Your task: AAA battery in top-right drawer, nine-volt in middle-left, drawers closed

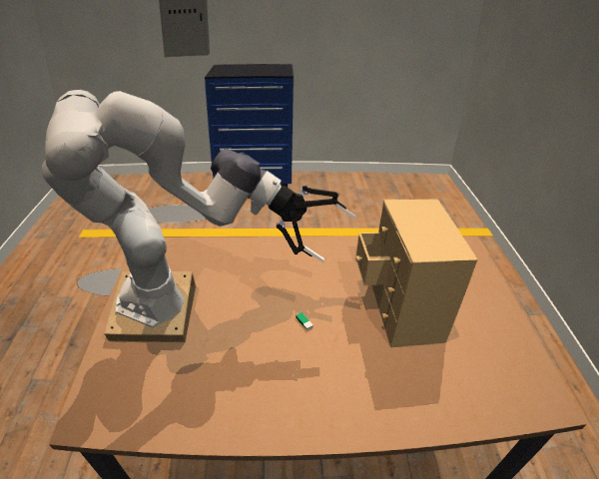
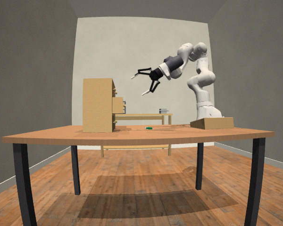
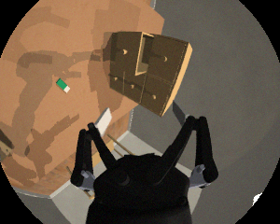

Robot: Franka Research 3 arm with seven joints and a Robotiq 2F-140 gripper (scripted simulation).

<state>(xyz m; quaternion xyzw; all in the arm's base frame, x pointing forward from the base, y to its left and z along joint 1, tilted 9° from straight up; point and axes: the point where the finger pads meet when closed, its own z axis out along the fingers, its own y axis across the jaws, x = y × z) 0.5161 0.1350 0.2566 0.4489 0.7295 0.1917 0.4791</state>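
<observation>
The small chest (image 1: 428, 227) (image 2: 97, 104) (image 3: 178, 79) stands upright on the table, its drawer fronts towards the arm. The left drawer of the middle row (image 1: 379, 270) (image 2: 117, 105) (image 3: 131, 58) stands well out of the front and looks level. The other drawers look pushed in. The part of the open drawer's inside that shows holds nothing I can make out; the rest is hidden. I see neither the AAA battery nor the nine-volt battery. My gripper (image 1: 337, 237) (image 2: 137, 86) (image 3: 140, 109) is wide open and empty, in the air in front of the chest and above the open drawer's height.
A small green and white block (image 1: 303, 320) (image 2: 149, 128) (image 3: 63, 85) lies on the table (image 1: 269, 412) (image 2: 185, 136) between the arm's base (image 1: 148, 337) (image 2: 217, 123) and the chest. A blue cabinet (image 1: 251, 118) stands beyond the table.
</observation>
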